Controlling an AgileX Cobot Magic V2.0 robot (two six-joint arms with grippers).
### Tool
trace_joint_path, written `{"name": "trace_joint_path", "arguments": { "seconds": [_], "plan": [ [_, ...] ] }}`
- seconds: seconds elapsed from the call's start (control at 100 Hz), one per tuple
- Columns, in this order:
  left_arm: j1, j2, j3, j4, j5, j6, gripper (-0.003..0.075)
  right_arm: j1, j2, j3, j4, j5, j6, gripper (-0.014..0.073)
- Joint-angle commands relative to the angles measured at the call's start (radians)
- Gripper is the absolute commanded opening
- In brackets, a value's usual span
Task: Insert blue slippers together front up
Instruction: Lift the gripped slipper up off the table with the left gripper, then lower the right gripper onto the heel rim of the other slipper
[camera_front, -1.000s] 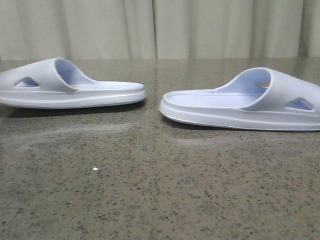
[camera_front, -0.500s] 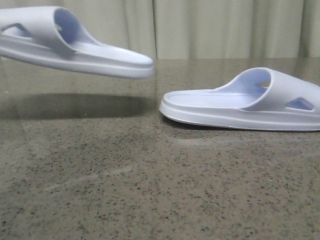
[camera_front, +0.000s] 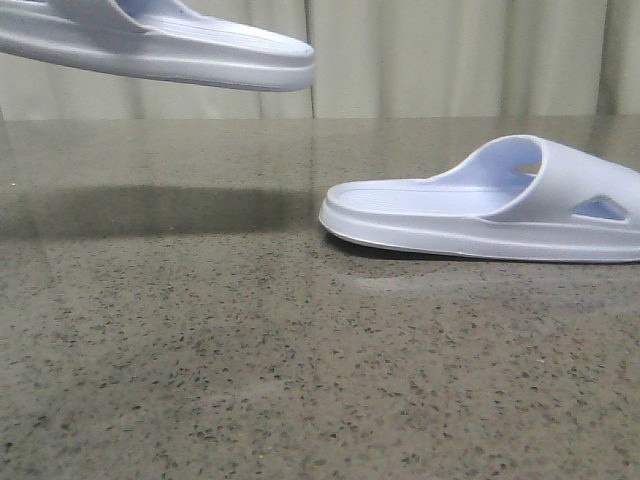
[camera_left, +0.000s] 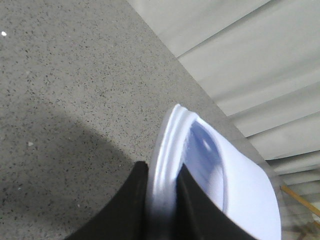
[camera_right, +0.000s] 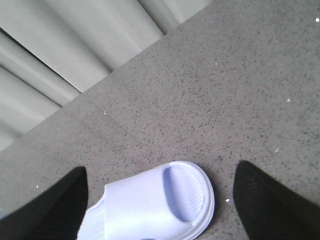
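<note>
Held object: a pale blue-white moulded foam slipper (camera_left: 210, 170), seen edge-on, its sole rim pinched between two black gripper fingers (camera_left: 127, 205).
Left gripper (camera_left: 162, 210): closed on the slipper's rim.
Surface: grey speckled stone tabletop (camera_left: 70, 85), with a dark shadow under the gripper.
Background: pale pleated curtain (camera_left: 245, 55) beyond the table's far edge.
</note>
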Motion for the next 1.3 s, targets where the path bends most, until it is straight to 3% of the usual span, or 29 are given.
{"name": "trace_joint_path", "arguments": {
  "seconds": [0.0, 1.29],
  "plan": [
    [0.001, -0.016, -0.026, -0.044, -0.015, 0.005, 0.0019, -0.008, 0.038, -0.024, 0.003, -0.096, 0.077, 0.0518],
    [0.001, -0.016, -0.026, -0.044, -0.029, 0.008, 0.0019, -0.008, 0.465, -0.024, 0.146, -0.164, 0.116, 0.0475]
  ]
}}
